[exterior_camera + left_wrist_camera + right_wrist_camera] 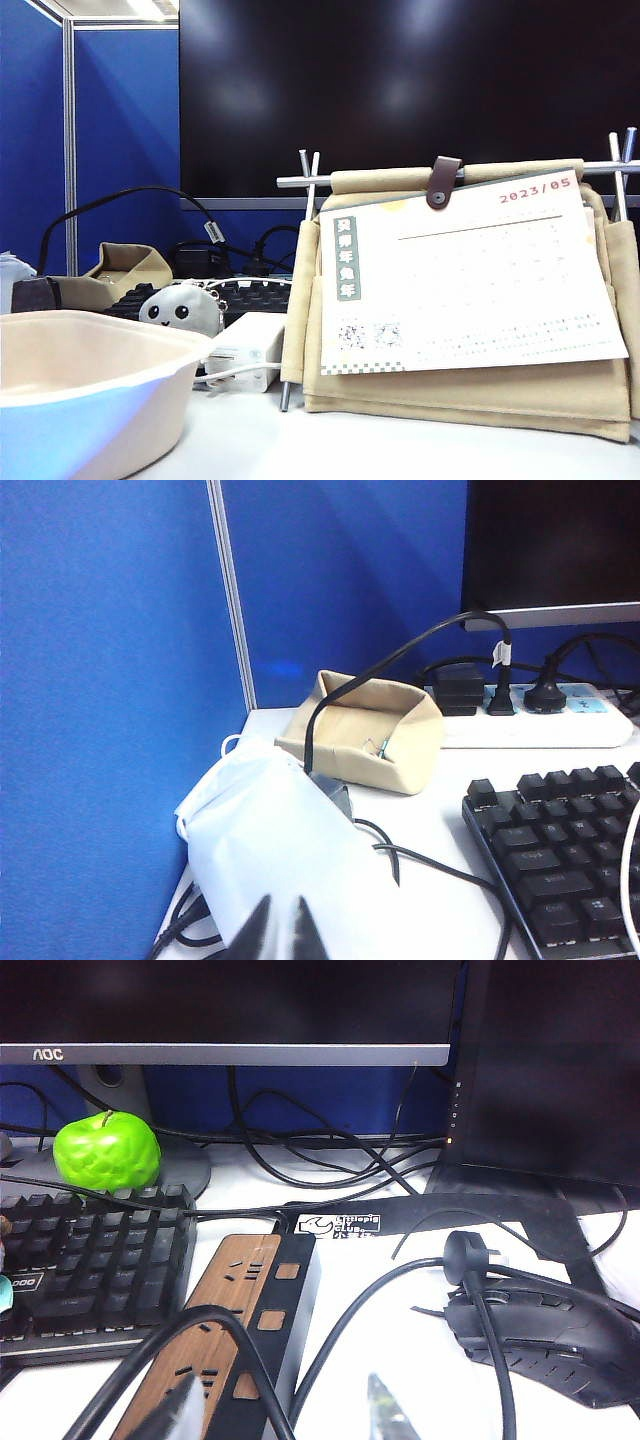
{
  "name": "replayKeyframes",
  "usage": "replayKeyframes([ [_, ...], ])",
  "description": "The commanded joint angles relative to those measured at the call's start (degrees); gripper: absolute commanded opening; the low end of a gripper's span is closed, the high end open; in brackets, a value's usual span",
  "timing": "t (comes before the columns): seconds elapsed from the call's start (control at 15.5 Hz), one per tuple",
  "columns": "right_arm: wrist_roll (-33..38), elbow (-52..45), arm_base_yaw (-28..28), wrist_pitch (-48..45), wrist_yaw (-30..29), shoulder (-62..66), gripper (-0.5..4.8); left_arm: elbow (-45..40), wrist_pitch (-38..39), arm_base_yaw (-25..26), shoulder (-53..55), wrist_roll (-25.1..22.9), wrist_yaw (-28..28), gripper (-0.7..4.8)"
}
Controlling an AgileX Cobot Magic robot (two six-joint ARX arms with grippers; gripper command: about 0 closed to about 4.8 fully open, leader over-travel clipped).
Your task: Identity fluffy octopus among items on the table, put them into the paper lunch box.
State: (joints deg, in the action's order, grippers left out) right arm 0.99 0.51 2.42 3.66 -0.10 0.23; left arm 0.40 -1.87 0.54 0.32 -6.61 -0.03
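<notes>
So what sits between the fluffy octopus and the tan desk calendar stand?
In the exterior view, only the white power adapter, right beside the fluffy octopus.

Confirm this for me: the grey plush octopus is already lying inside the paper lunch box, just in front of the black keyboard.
Not quite. In the exterior view the grey plush octopus sits on the table behind the paper lunch box, outside its rim and next to a white power adapter. It is just in front of the black keyboard; that part holds.
</notes>
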Motion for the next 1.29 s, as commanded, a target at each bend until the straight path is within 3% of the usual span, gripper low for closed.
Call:
replayKeyframes([
  [0.06,-0.13,-0.11,0.0,-0.9,0.09,-0.15,2.12,0.02,-0.39,0.02,-0.13,-0.07,0.22,0.3],
  [0.45,0.17,-0.11,-0.02,-1.05,-0.02,-0.15,2.12,0.02,-0.59,0.0,-0.13,-0.04,0.22,0.3],
  [0.58,4.33,-0.11,-0.04,-2.69,-1.09,-0.15,2.12,0.02,-1.07,0.0,-0.13,0.35,0.28,0.3],
  [0.65,7.91,-0.11,-0.04,-5.95,-5.35,-0.15,2.12,0.11,-2.25,-0.02,-0.13,6.75,2.21,0.3],
  [0.71,8.09,-0.09,-0.04,-8.57,-8.59,-0.15,2.12,0.17,-3.74,-0.02,-0.13,8.83,4.7,0.3],
  [0.84,8.26,1.27,-0.04,-12.57,-16.0,-0.15,2.11,0.66,-8.37,-0.02,-0.13,10.12,10.97,0.3],
  [1.03,11.28,6.58,-0.07,-12.5,-18.12,-0.15,2.11,5.64,-7.82,-0.02,-0.13,12.04,12.94,0.3],
  [1.16,11.91,11.15,-0.07,-12.15,-18.34,-0.15,2.1,10.56,-3.63,-0.02,-0.13,14.49,12.94,0.3],
  [1.29,13.0,17.94,-0.07,-5.95,-19.74,-0.13,1.98,18.21,6.97,0.0,-0.13,17.05,12.72,0.3],
])
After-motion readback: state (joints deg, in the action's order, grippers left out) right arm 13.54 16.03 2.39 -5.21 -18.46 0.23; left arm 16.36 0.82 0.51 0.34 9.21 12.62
